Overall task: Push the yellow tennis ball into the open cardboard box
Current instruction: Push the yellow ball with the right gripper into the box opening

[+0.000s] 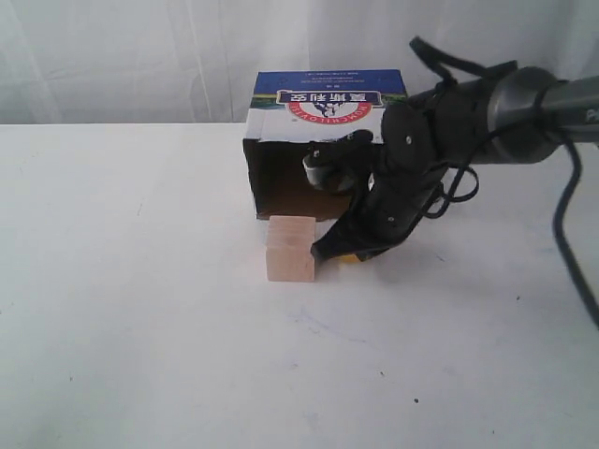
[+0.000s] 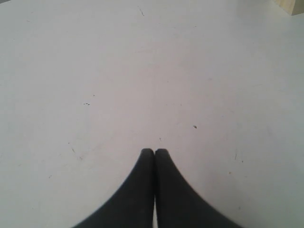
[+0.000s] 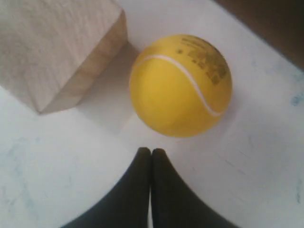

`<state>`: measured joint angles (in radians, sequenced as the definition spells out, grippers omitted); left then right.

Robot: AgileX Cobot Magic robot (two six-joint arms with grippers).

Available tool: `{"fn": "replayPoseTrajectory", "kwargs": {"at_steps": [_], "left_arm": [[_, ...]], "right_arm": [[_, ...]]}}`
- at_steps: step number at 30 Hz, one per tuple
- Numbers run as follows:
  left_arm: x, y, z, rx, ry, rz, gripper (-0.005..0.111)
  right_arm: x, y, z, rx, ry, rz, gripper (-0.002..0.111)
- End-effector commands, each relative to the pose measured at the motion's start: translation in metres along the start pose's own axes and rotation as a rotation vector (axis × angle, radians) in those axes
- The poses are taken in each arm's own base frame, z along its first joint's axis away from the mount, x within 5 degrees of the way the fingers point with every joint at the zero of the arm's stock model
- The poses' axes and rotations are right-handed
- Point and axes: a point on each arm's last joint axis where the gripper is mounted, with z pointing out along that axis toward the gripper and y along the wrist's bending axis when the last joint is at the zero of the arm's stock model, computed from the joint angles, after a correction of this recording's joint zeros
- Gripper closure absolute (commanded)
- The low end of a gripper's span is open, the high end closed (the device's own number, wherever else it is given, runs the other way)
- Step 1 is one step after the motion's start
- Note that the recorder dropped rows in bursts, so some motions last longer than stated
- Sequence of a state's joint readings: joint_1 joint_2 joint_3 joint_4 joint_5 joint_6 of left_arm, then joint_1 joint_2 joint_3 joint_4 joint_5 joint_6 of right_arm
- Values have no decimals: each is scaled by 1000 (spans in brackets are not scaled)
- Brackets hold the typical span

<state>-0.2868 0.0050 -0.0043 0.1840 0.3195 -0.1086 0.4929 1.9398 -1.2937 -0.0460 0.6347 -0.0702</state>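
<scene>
The yellow tennis ball (image 3: 180, 85) lies on the white table just ahead of my right gripper (image 3: 152, 151), which is shut with nothing between its fingers. From the exterior view only a sliver of the ball (image 1: 352, 256) shows under the right gripper (image 1: 324, 251), a short way in front of the open cardboard box (image 1: 328, 105). The box's dark mouth faces the front, and its brown floor (image 3: 266, 19) lies just past the ball. My left gripper (image 2: 154, 151) is shut over bare table, and the exterior view does not show it.
A pale wooden cube (image 1: 291, 248) stands right beside the ball on its left, in front of the box's left half; its near face (image 3: 57, 47) almost touches the ball. A corner of the cube (image 2: 292, 5) shows far off in the left wrist view. White table (image 1: 140, 327) all round.
</scene>
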Motion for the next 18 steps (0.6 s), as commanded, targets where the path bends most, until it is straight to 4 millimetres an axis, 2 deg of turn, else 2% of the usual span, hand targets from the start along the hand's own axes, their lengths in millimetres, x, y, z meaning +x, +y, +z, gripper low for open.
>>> {"fn": "replayPoseTrajectory", "kwargs": {"at_steps": [1,3,5,7,9,18], "left_arm": [[2,0,0,3,13,7,107],[2,0,0,3,13,7,107],[2,0,0,3,13,7,107],[2,0,0,3,13,7,107],[2,0,0,3,13,7,107],[2,0,0,3,13,7,107]], "right_arm": [[-13,-19,37,44,-103,-18,108],[-34,-33,27,63,-135,7,108],[-48,-37,1,76,-136,11,108],[-53,-33,-25,83,-177,0,108],[-45,-25,-48,79,-188,-9,108],[4,-5,-34,32,-100,14,108]]}}
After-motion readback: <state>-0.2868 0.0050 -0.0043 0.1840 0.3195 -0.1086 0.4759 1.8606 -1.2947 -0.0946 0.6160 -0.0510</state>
